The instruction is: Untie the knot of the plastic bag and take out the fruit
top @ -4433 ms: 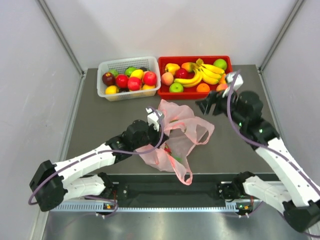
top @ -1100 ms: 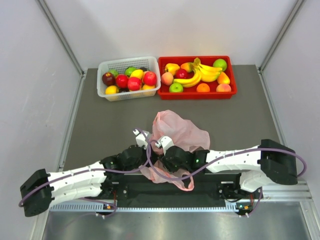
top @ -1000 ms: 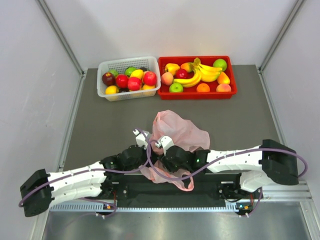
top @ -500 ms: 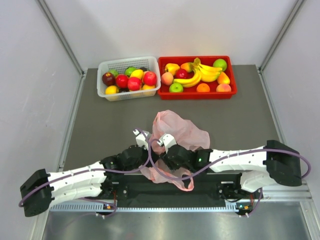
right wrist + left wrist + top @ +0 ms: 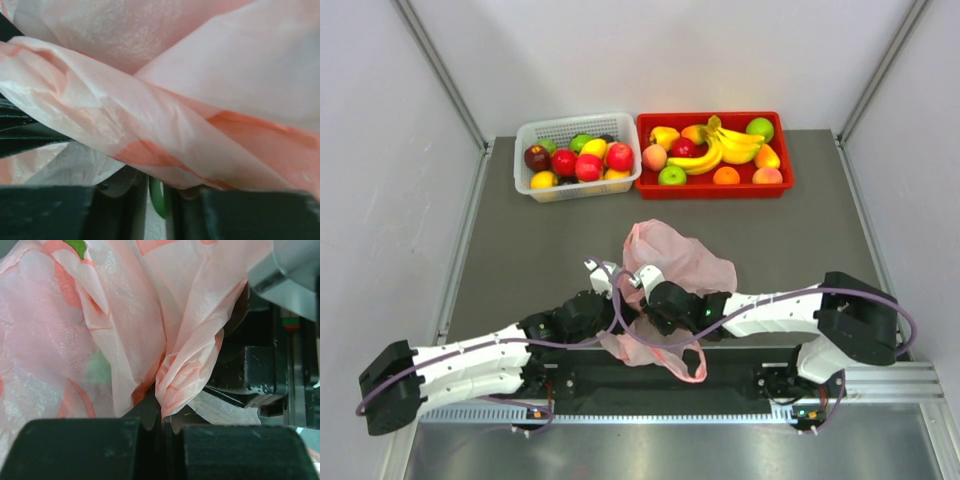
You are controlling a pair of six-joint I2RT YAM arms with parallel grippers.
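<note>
Well, with the left hand [image 5: 161, 421] and right hand [image 5: 156, 192] both pinching the bag [image 5: 682, 262] near its knot [image 5: 186, 372], I'd pull apart gently so nothing tears.

Wht basket [image 5: 578, 119] & red tray [image 5: 720, 191]

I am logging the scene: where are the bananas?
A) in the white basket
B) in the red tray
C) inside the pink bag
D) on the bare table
B: the bananas lie among other fruit in the red tray.
</note>
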